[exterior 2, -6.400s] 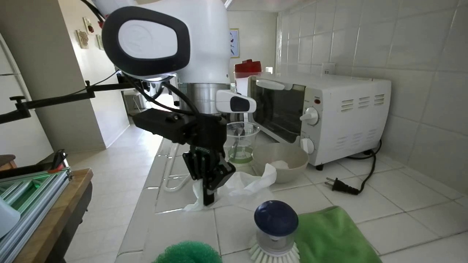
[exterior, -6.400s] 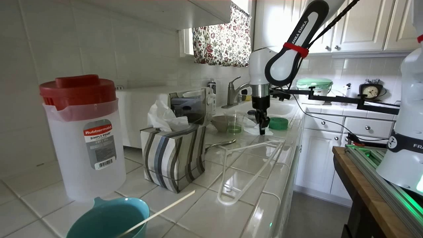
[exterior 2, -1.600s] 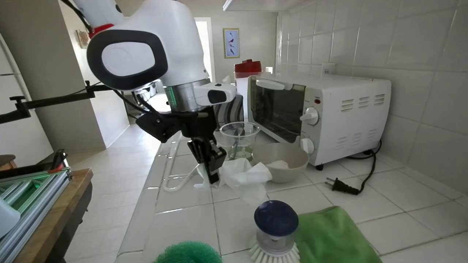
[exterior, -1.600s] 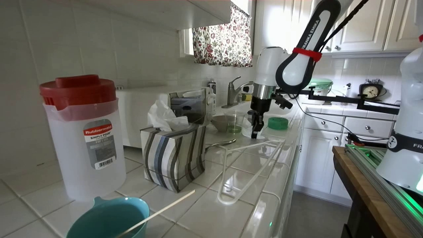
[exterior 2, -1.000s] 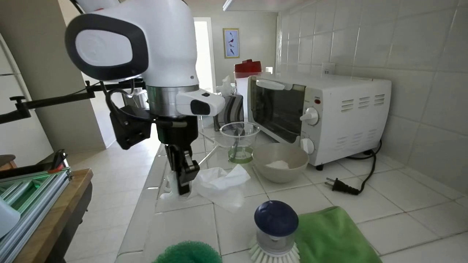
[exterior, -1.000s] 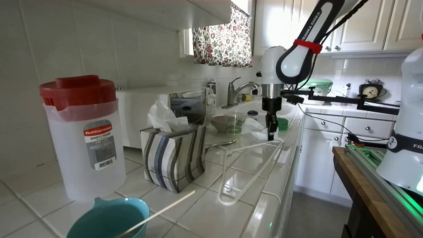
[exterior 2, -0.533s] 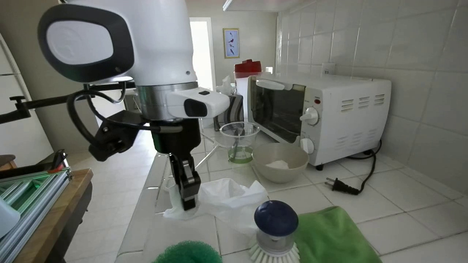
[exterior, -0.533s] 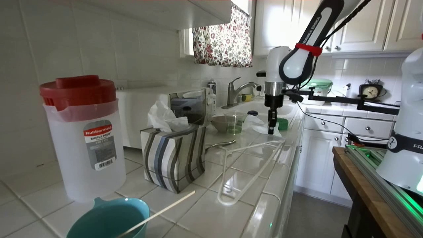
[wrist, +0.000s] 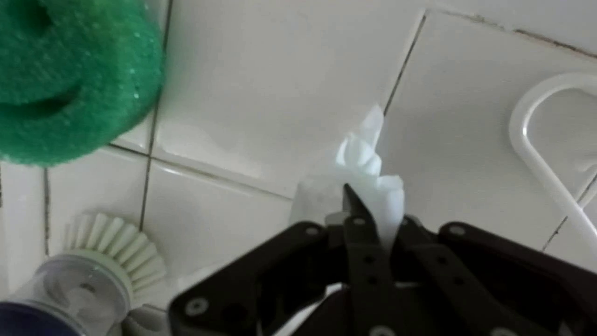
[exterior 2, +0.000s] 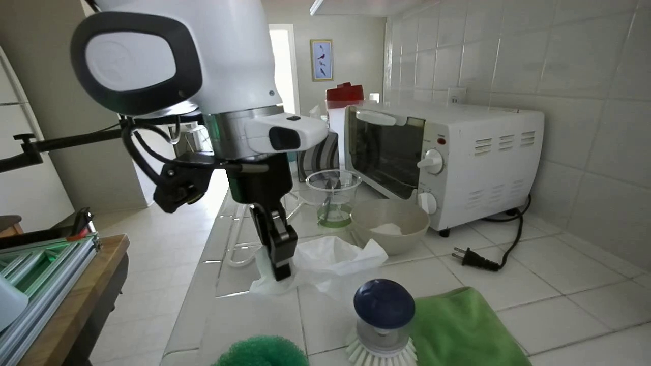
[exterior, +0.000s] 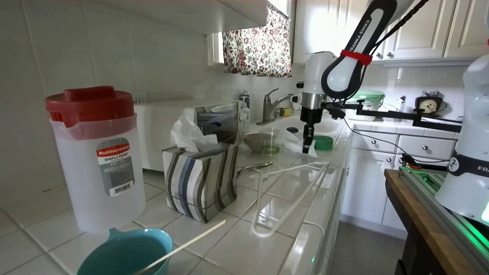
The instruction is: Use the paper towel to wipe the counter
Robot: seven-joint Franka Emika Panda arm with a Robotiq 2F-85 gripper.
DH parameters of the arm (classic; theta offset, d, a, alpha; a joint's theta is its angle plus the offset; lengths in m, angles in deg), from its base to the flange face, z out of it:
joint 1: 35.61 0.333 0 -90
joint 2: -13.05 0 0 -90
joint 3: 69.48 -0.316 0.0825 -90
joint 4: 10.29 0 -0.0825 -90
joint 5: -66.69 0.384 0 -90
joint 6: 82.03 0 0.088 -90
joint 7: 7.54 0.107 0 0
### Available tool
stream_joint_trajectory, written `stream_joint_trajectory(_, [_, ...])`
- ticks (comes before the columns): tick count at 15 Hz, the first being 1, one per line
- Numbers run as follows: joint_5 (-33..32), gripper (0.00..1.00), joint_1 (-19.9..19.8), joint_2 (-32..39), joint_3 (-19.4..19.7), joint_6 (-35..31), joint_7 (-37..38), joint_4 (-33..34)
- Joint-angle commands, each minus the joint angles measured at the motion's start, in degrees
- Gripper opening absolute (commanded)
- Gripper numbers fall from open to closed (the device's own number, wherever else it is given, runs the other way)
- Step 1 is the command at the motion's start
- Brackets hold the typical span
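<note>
Over there the tool (exterior 2: 282,267) has the crumpled paper towel (exterior 2: 335,256) pinched, down at the tiled surface (exterior 2: 249,317). The towel's long axis runs crosswise, one end pointing at the front edge (exterior 2: 190,317), the other toward the bowl (exterior 2: 391,244), just beside it.

The pitcher (exterior: 91,162) reads "Rubbermaid SIMPLY POUR", the arm (exterior: 345,68) "FRANKA EMIKA", its base (exterior: 468,179) "FRA".

1. An exterior view looks from low behind the teal cup (exterior: 126,250) along the counter (exterior: 248,244) toward the sink (exterior: 331,125).
2. An exterior view faces the opposite way from behind the green scrubber (exterior 2: 262,353), nearer my gripper (exterior 2: 281,269).
3. My wrist view looks down past my fingers (wrist: 367,266), closest of all.
4. Both exterior views share my gripper and the toaster oven (exterior 2: 478,168).
</note>
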Motion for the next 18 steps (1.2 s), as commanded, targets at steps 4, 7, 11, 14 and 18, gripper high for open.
stream_joint_trajectory(4, [0.6, 0.00, 0.9, 1.4, -2.3, 1.9, -1.9, 1.0])
stream_joint_trajectory(7, [0.4, 0.00, 0.9, 1.2, -3.1, 4.2, -2.1, 0.2])
stream_joint_trajectory(11, [0.4, 0.00, 0.5, 0.3, -2.6, 4.5, -1.8, -0.5])
stream_joint_trajectory(14, [-0.1, 0.00, 0.1, -0.2, -1.6, 4.7, -1.2, -0.8])
stream_joint_trajectory(18, [0.2, 0.00, -0.3, -0.1, -1.0, 4.8, -1.3, -0.6])
